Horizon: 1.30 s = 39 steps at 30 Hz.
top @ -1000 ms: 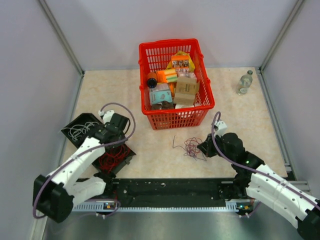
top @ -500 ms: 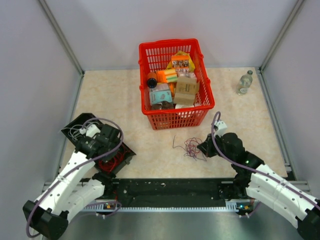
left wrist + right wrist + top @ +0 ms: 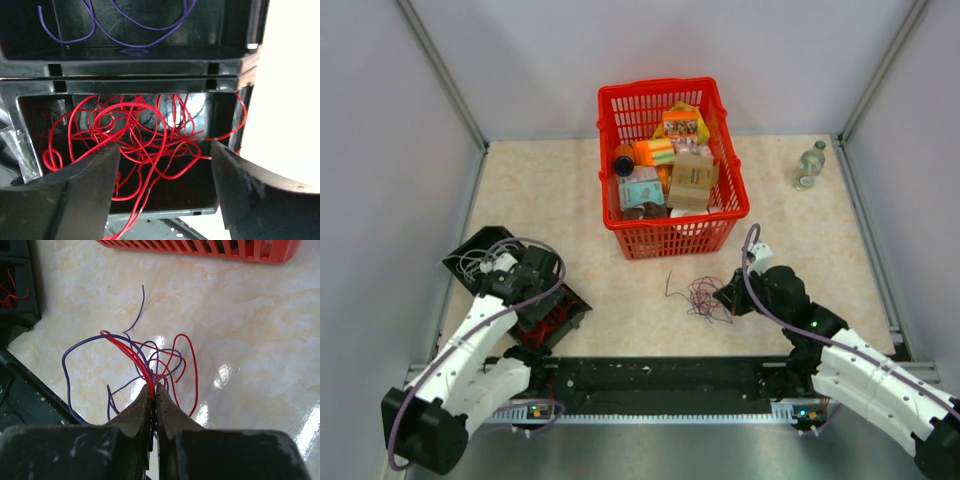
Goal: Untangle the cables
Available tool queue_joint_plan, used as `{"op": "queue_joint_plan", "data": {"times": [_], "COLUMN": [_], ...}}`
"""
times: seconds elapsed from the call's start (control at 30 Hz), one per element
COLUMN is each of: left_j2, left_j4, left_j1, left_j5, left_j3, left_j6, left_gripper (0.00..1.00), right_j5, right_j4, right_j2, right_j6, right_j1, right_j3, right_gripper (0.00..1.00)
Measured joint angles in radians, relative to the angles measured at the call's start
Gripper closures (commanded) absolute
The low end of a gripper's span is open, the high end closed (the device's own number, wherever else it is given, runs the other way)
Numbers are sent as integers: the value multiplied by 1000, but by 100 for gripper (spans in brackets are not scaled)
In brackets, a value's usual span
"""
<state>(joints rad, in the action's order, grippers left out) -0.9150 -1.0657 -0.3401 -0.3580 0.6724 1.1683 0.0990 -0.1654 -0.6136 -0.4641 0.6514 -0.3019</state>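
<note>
The cables (image 3: 702,297) lie as a small loose tangle of red and purple wires (image 3: 150,357) on the marble-look table, just in front of the red basket. My right gripper (image 3: 727,297) is at the tangle's right side, shut on a pair of red strands (image 3: 153,390). My left gripper (image 3: 533,300) hangs open over a black tray (image 3: 470,262) at the left, its fingers (image 3: 85,190) straddling a compartment full of loose red wires (image 3: 145,135). Nothing is between them. The tray's far compartment holds purple wires (image 3: 125,30).
A red basket (image 3: 670,228) full of boxes and packets stands at the middle back. A plastic bottle (image 3: 810,165) stands at the back right. A black rail (image 3: 660,375) runs along the near edge between the arm bases. Grey walls close three sides.
The left arm has shifted slightly left and toward the near edge over the black tray, and its jaws now stand open. The right arm and the tangle have not moved.
</note>
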Motion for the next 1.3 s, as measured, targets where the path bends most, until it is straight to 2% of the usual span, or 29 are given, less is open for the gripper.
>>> {"op": "queue_joint_plan", "data": {"times": [0.13,0.2,0.27,0.33,0.47,0.57,0.67,0.73,0.8,0.83,0.87,0.93,1.0,1.3], "left_j2": [133,228,318,387,427,368,245,156,41,-21,-78,-167,-219,-324], "left_j4": [-19,0,60,145,476,631,762,814,861,878,891,905,910,940], "left_j1": [3,4,5,5,-20,-142,-385,-505,-608,-641,-660,-673,-673,-679], "left_j5": [-8,21,84,179,519,634,675,675,674,671,666,652,634,624], "left_j3": [28,65,94,103,43,12,13,19,45,64,84,121,148,217], "left_j6": [-34,-101,-182,-256,-380,-439,-514,-545,-574,-581,-587,-591,-592,-558], "left_gripper": [12,11,18,23,24,23,21,22,40,52,63,60,52,51], "right_j5": [0,0,0,3,47,100,167,208,247,263,275,293,305,326], "right_j4": [0,0,0,-1,-2,5,18,26,37,45,50,58,60,61], "right_j2": [0,-2,-10,-23,-47,-50,-49,-50,-53,-57,-61,-62,-61,-49], "right_j6": [0,1,2,9,24,32,37,37,37,37,37,36,36,36], "right_j1": [0,0,0,0,0,0,0,0,0,0,0,0,0,0], "right_j3": [0,0,0,0,-1,-1,-2,-3,-9,-11,-14,-15,-15,-15], "right_gripper": [100,100,100,100,100,100,100,100,100,100,100,100,100,100]}}
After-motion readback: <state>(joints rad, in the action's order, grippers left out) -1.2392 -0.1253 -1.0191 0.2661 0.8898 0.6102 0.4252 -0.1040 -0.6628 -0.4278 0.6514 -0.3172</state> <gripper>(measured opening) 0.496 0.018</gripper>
